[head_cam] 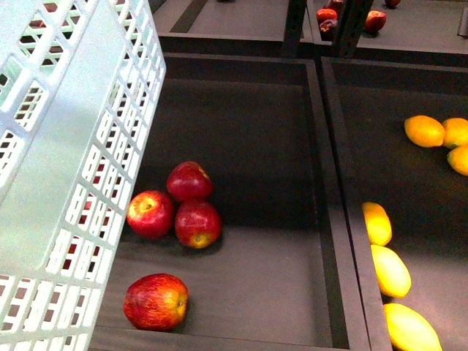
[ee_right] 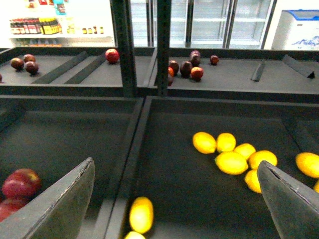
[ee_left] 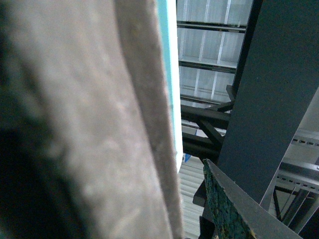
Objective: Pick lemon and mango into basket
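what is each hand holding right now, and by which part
Right hand is open and empty. Left hand sits against a brown bar by the basket; whether it grips cannot be told.

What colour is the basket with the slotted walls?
The basket is pale mint, almost white in the light; the front view shows it best.

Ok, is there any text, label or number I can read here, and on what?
No text can be read.
Bottles on the far shelf: labels too small.
White freezer: blue marking, blurred.
Basket: no print shows.
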